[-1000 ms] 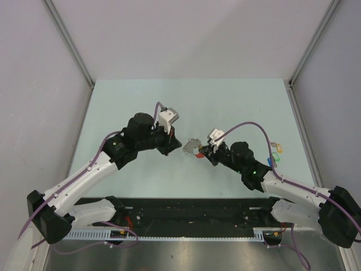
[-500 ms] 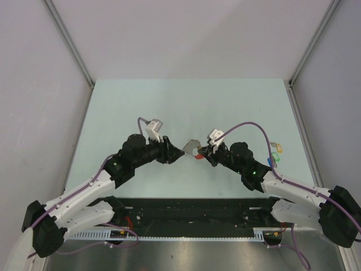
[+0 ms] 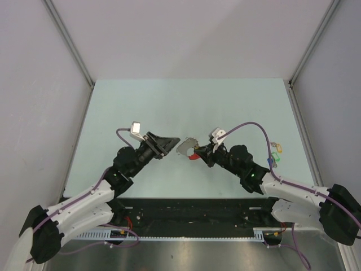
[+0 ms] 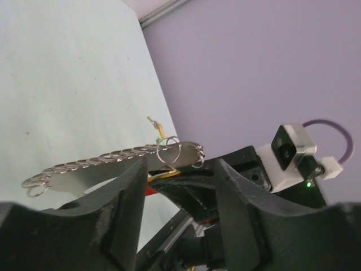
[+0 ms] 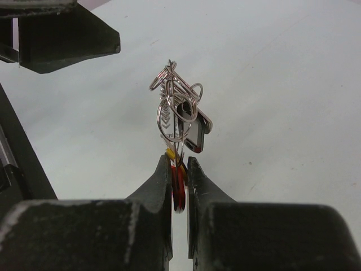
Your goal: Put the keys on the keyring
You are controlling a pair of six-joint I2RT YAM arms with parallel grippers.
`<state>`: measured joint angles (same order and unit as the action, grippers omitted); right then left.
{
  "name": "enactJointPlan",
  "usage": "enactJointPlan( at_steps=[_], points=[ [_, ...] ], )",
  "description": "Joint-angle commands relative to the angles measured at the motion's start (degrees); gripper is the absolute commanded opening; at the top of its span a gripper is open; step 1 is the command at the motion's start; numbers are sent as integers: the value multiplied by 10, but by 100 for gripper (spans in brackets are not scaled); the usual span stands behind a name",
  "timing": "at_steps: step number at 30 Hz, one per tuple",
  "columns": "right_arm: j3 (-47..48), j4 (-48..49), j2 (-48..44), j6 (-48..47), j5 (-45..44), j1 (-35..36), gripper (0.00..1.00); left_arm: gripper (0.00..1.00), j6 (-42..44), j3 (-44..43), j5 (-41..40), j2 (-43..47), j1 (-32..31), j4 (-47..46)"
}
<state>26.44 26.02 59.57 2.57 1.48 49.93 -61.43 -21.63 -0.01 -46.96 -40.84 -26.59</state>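
Right tool [image 5: 179, 169] is pressed together, pinching the red curved band of the flat silver metal keyring [image 5: 176, 110], which it holds in mid-air above the pale green counter [image 3: 141, 101]. Left tool [image 3: 171, 143] is spread and near its far end, gripping nothing. The thin glossy wire loops likely slip, so it should grip the flat strip squarely. Small yellow- and blue-headed keys [image 3: 274, 149] lie on the counter, close together.

Pale mint-green table [image 3: 141, 101] between plain lilac-grey walls [image 3: 186, 34], 2 slanted metal posts [image 3: 70, 45], even light.

keyring [image 3: 185, 146] gripped by right hand [image 3: 201, 152], left hand [image 3: 171, 144] just beside
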Motion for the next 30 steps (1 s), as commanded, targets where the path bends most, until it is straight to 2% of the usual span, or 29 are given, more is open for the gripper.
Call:
enactJointPlan(
  at_steps=[1,9,15,30],
  points=[
    [-9,88,9,42,-56,22,0,53,-62,1,-43,-13,-13,-65],
    [-18,113,11,58,-96,39,0,47,-77,-3,-53,-30,-33,-65],
    [-19,122,15,61,-103,48,0,48,-88,-3,-71,-44,-49,-60],
    [-21,136,20,59,-104,65,0,48,-130,-1,-69,-105,-56,-116]
  ],
)
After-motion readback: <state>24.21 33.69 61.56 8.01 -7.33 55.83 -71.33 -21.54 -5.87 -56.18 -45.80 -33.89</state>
